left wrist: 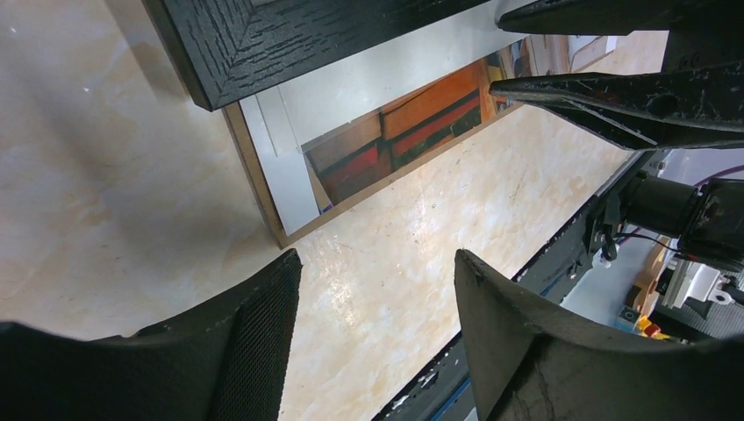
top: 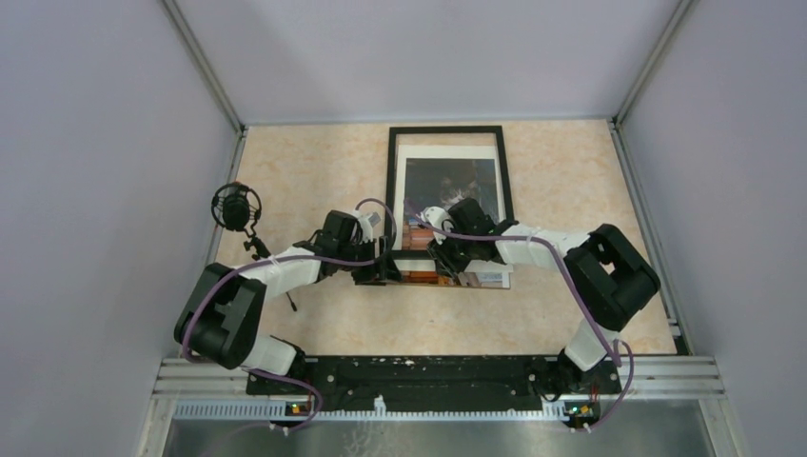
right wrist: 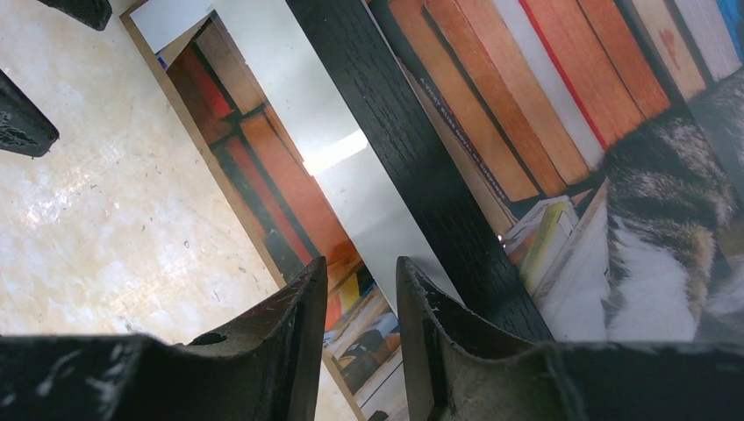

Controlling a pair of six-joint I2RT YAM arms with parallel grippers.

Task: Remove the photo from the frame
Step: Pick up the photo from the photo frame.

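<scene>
We see the pale marbled table (top: 305, 162) with the black frame (top: 444, 130) lying flat toward 12 o'clock, its long sides running 12 to 6. From its 6 o'clock end the brown backing board (left wrist: 253, 175) and the photo (top: 452, 179) on it stick out. White margin and orange books show past the bar, and the cat shows inside the frame. The left gripper (left wrist: 377, 263) hangs over bare table by the frame's 7 o'clock corner, fingers wide apart and empty. The right gripper (right wrist: 361, 263) sits over the 6 o'clock bar, fingers narrowly apart; we cannot tell whether they pinch the photo. A black microphone (top: 235, 205) stands at 9 o'clock.
</scene>
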